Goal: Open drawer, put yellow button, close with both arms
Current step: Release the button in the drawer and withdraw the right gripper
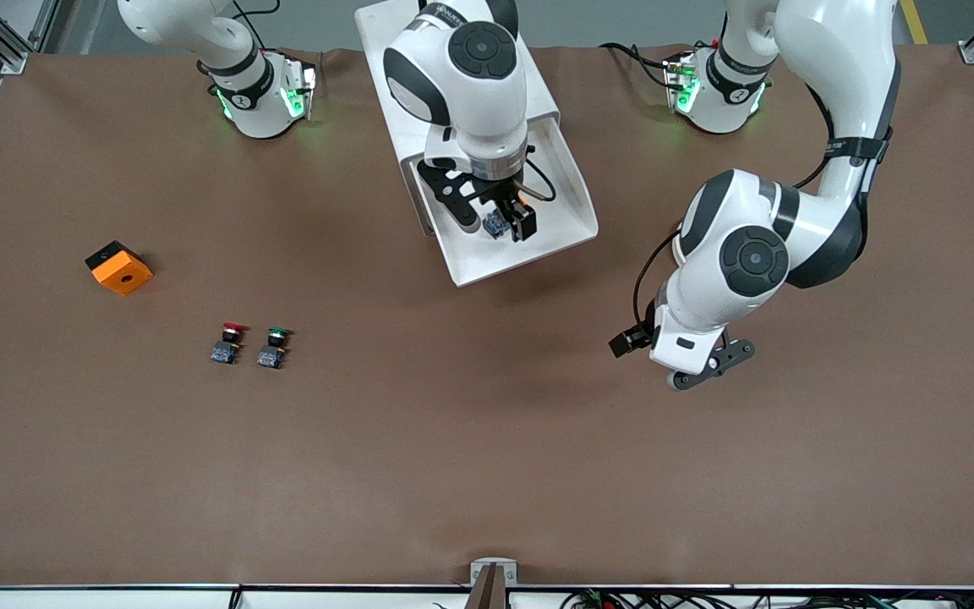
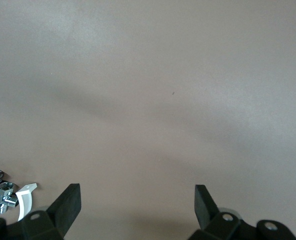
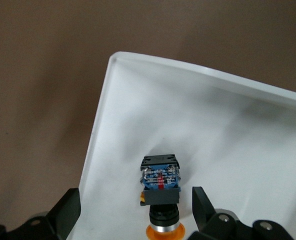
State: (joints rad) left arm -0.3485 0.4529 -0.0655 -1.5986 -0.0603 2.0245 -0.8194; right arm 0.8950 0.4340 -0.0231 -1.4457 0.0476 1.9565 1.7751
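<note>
- The right end effector (image 1: 506, 222) hangs over the pulled-out drawer (image 1: 567, 190), just inside its white tray, reaching down from the right arm (image 1: 462, 76).
- Its fingers (image 3: 204, 205) stand spread and released; in the right wrist view a gap shows on each side of the yellow button (image 3: 160, 192), so nothing is clamped.
- The yellow button (image 1: 496, 223) lies on its side on the tray floor directly between the right end effector's fingers, its blue-black base pointing away from the wrist and its yellow-orange cap toward it.
- The drawer is the top one of the white cabinet (image 1: 385, 51) and is open; its front lip lies just past the right end effector, toward the front camera.
- The left end effector (image 1: 690, 372) hovers high over bare brown worktop (image 1: 487, 474), well apart from the drawer, toward the left arm's end.
- Its fingers (image 2: 68, 205) are also spread wide and hold nothing; the left wrist view shows only worktop between them.
- The left arm (image 1: 757, 254) waits there.
- A red-capped button (image 1: 228, 342) and a green-capped button (image 1: 272, 347) stand side by side on the worktop, well away from both end effectors, toward the right arm's end.
- An orange block (image 1: 119, 267) with a black side lies farther toward that end, clear of the two buttons.
</note>
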